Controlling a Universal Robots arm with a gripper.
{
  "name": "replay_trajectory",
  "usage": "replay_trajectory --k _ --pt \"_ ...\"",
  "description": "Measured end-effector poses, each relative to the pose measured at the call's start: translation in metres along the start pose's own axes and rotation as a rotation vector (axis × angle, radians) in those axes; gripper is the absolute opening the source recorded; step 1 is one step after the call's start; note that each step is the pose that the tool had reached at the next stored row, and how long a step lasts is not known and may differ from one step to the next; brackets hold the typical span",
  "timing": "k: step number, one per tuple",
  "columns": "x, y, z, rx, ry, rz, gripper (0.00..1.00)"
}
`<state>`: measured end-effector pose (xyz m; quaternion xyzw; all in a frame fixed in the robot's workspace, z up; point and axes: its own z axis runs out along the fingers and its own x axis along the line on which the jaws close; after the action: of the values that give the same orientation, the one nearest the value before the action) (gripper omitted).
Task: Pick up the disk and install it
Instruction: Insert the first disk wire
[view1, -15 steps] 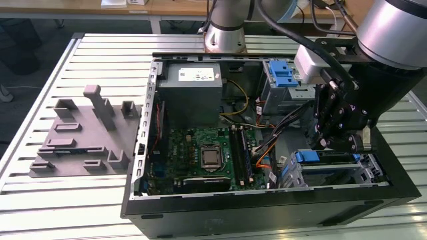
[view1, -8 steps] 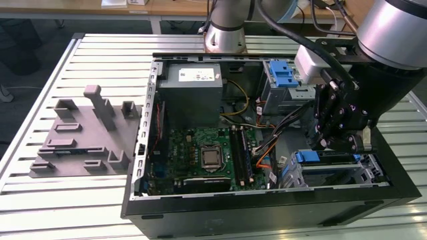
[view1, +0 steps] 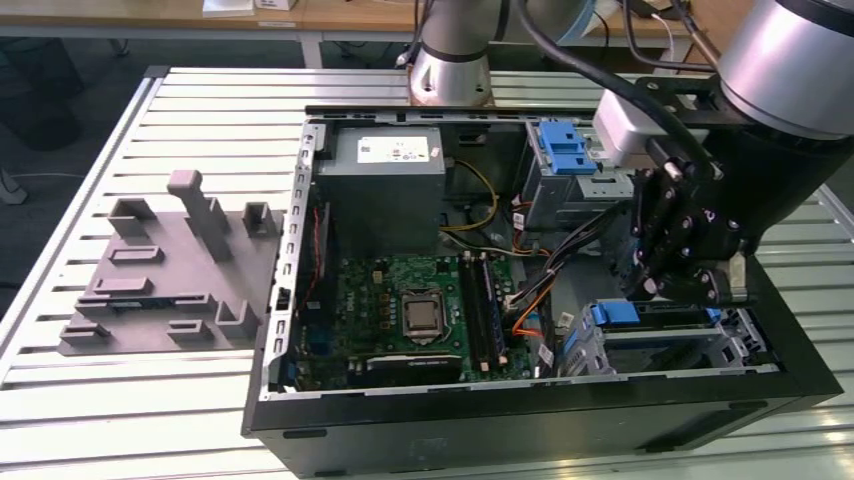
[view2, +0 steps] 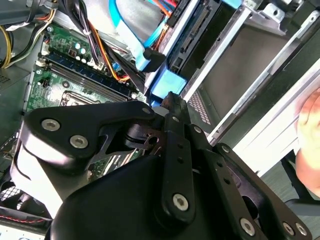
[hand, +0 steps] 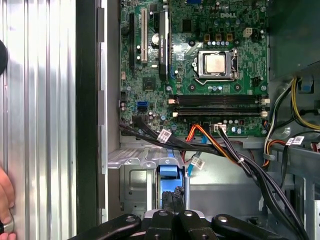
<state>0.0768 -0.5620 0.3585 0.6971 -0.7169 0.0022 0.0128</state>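
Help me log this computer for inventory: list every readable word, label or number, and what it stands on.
Only one word can be quoted with confidence.
White sticker on the grey box: print too small to read.
White tags on the cables, in the first wrist view: too small to read.
Motherboard: a white maker's mark at its edge, "DELL", and tiny component markings, too small to read.

Black hand (view2: 172, 107) linkage over green motherboard (view2: 65, 75), blue tab (view2: 167, 85) beside its tip

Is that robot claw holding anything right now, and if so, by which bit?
It cannot be told. The gripper is down in the drive cage at a blue tab, and its own linkage hides whether the jaws are closed on anything.
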Motion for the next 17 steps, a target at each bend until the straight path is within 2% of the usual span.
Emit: replay_trajectory --k 9,17 --pt "-0.001 -0.0263 0.0006 0.0 -0.0002 0.0 0.11" --pt "-0.0025 -0.0295 -0.0017 0.0035 -0.0005 0.0 0.11"
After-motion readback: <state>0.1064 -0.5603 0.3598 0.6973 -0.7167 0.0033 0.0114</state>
